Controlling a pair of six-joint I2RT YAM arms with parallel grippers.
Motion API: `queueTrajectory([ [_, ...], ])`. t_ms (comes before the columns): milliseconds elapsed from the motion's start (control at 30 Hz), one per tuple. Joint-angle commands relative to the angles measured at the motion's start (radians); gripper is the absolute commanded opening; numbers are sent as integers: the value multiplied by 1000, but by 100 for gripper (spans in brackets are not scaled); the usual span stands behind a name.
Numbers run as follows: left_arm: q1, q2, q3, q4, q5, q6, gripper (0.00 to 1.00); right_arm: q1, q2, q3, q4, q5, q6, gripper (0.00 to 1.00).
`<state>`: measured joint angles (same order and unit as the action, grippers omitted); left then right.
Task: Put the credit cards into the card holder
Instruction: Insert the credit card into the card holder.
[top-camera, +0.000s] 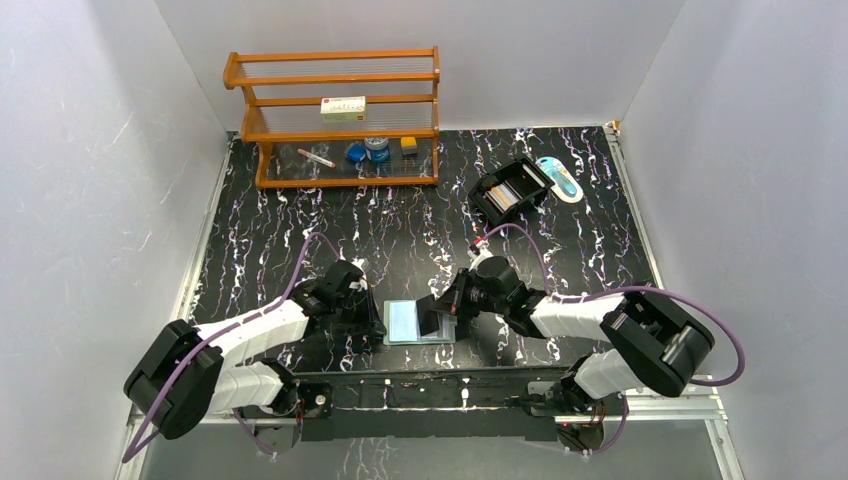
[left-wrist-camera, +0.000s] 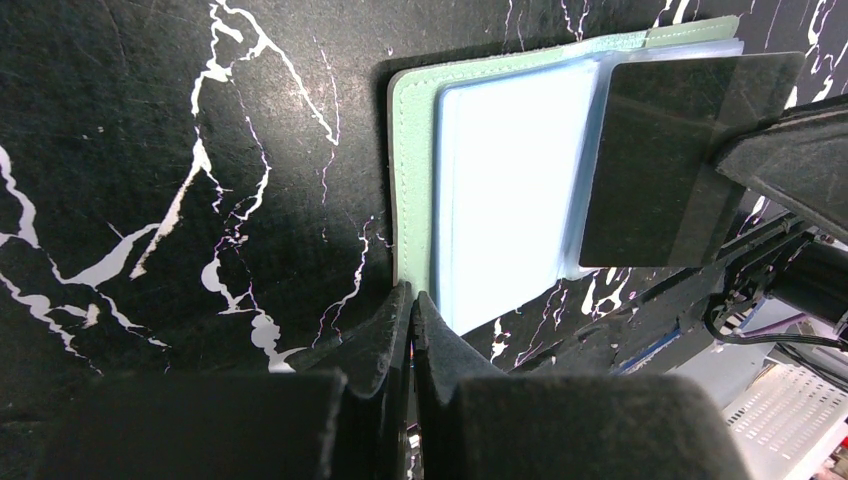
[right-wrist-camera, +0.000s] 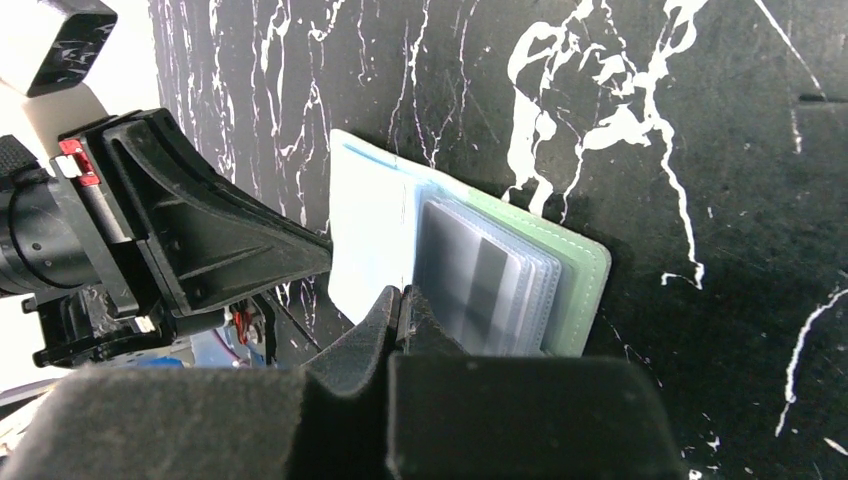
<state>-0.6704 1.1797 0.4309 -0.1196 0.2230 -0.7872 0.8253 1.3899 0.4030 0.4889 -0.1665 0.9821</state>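
The teal-green card holder (top-camera: 405, 322) lies open near the table's front edge. In the left wrist view its green cover (left-wrist-camera: 412, 170) frames pale blue pockets. My right gripper (top-camera: 447, 308) is shut on a dark credit card (left-wrist-camera: 665, 160) and holds it over the holder's right half. In the right wrist view that gripper (right-wrist-camera: 402, 295) pinches the card edge-on, beside the clear sleeves (right-wrist-camera: 490, 285) and green cover (right-wrist-camera: 578, 290). My left gripper (left-wrist-camera: 412, 298) is shut, its tips at the holder's left edge; it also shows in the top view (top-camera: 380, 327). Other cards are not seen loose.
A black compartmented box (top-camera: 511, 188) with cards stands at the back right, with a teal-and-white object (top-camera: 560, 178) beside it. A wooden rack (top-camera: 340, 120) at the back left holds a small box, a pen and small blue items. White walls close in the table.
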Motion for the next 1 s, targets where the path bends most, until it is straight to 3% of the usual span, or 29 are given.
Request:
queueTrajectory([
  [0, 3, -23, -21, -22, -10, 5, 0, 2, 15, -10, 30, 7, 15, 0],
  [967, 3, -19, -27, -14, 8, -5, 0, 3, 172, -114, 409, -65, 139, 0],
])
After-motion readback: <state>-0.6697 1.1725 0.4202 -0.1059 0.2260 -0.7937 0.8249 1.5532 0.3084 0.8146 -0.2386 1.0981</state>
